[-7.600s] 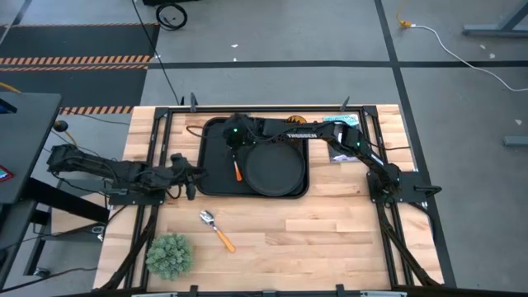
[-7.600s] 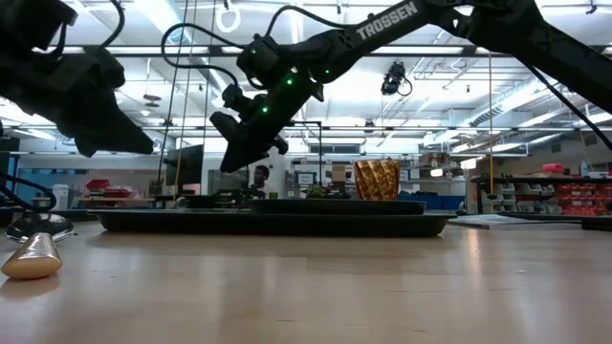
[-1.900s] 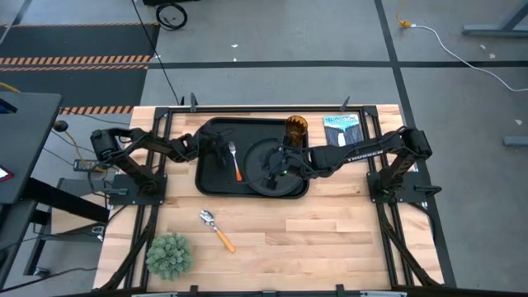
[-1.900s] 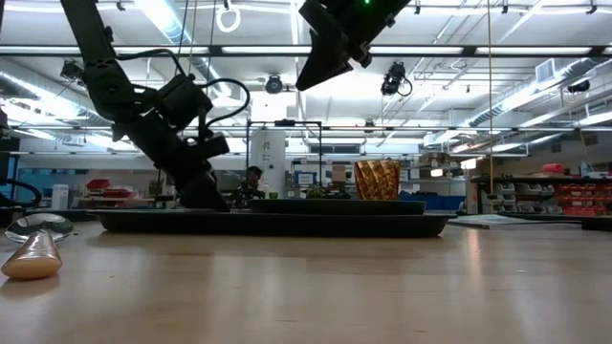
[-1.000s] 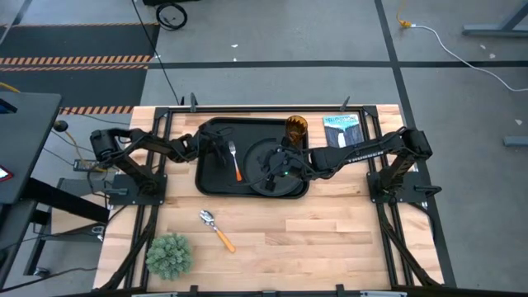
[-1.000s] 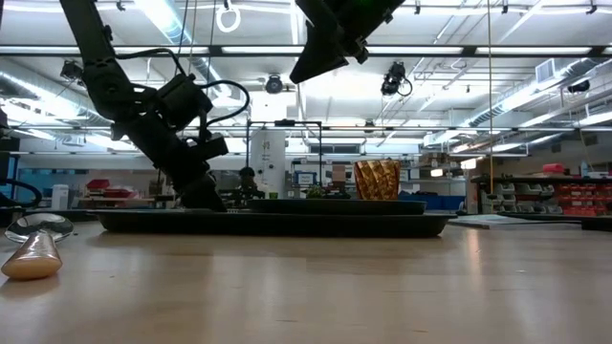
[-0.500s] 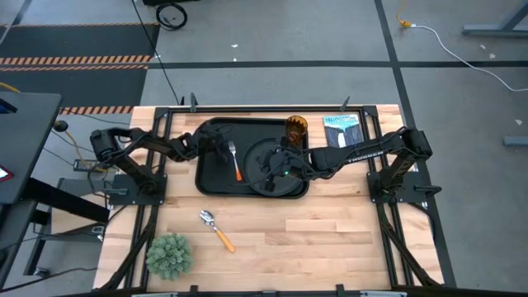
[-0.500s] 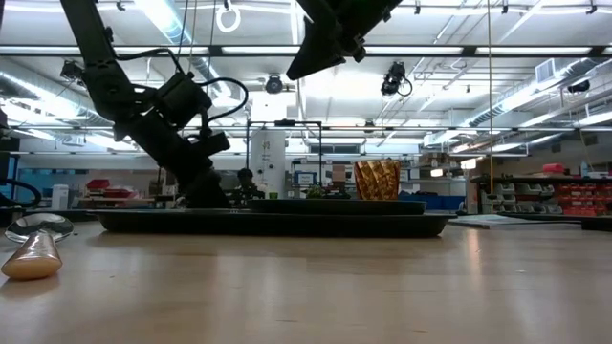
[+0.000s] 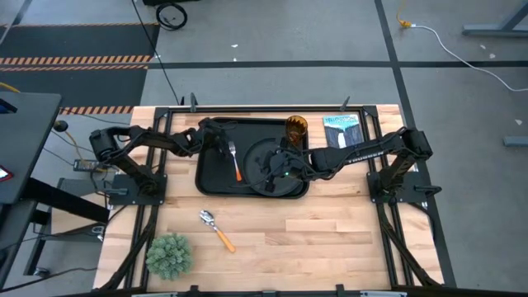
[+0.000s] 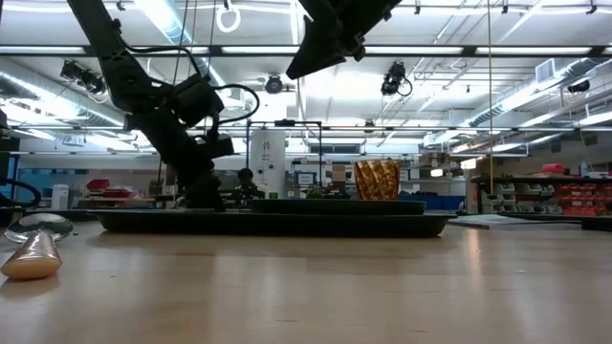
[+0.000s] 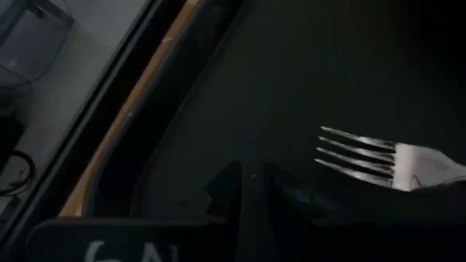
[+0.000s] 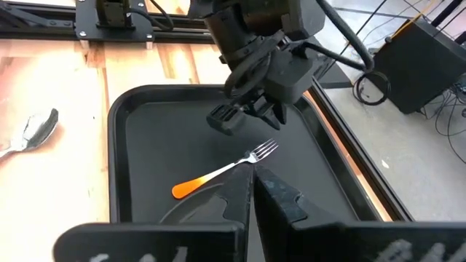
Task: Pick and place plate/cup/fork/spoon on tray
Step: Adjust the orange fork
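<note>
Wooden table [image 9: 330,231]: tray [image 9: 213,183], spoon [image 9: 216,228] (orange handle), plant [image 9: 169,255], booklet [image 9: 341,129].

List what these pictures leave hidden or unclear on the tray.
- Plate, high view: the right arm covers its middle; right wrist view shows only its rim.
- Fork, left wrist view: handle cut off by the picture's edge.
- Cup, low view: its base is hidden behind the tray rim.

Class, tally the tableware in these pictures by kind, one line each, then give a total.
Tray: 1
Plate: 1
Cup: 1
Fork: 1
Spoon: 1
Total: 5
</note>
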Motion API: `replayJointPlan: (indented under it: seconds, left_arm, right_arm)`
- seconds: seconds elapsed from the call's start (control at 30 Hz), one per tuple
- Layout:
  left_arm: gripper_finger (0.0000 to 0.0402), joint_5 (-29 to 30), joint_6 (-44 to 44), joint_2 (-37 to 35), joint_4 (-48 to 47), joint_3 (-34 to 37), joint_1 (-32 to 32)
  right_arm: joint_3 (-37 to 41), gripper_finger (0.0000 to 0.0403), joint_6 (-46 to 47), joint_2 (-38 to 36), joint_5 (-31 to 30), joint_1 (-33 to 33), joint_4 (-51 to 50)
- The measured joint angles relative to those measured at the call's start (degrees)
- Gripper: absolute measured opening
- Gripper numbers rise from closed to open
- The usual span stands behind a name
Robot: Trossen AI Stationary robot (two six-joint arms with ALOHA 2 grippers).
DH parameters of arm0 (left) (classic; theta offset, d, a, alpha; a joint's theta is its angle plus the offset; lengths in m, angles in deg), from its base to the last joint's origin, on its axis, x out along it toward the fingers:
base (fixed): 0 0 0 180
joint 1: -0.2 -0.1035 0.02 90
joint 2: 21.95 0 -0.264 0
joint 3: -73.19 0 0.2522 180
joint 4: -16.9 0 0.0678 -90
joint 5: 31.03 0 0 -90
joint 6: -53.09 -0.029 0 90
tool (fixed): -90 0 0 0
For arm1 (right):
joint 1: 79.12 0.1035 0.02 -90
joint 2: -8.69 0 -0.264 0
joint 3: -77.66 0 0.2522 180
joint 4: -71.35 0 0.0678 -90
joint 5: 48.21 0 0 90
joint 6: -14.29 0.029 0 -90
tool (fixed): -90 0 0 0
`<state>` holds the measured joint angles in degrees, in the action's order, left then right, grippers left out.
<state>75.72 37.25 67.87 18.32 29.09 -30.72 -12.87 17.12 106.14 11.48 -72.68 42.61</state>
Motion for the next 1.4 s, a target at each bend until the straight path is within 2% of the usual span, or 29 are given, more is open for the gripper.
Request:
replayJointPlan:
  seconds: [0.23,0.93,1.03,1.2,1.27,1.4]
  left_arm:
    - [0.0068,-6.0,1.6,0.2,-1.6,-0.2,0.3]
    - [0.0068,-7.7,1.2,0.1,0.9,-0.5,0.8]
    - [0.0068,-10.3,-0.4,-0.8,-0.7,-0.8,2.0]
    - [0.0058,-10.8,-1.2,-1.3,-1.4,-0.9,5.7]
    - [0.0054,-8.8,0.2,-1.3,-2.3,-0.9,7.1]
    - [0.0050,2.9,-0.6,-1.3,-5.0,-0.8,9.8]
  right_arm:
    - [0.0,0.0025,0.1,0.0,0.0,0.2,0.2]
    - [0.0,0.0025,0.4,0.0,0.0,1.1,1.1]
    - [0.0,0.0025,0.4,0.0,0.0,1.1,1.1]
    - [0.0,0.0025,0.4,0.0,0.0,1.1,1.1]
    - [0.0,0.0025,0.4,0.0,0.0,1.1,1.1]
    - [0.0,0.0025,1.1,0.0,0.0,1.2,1.1]
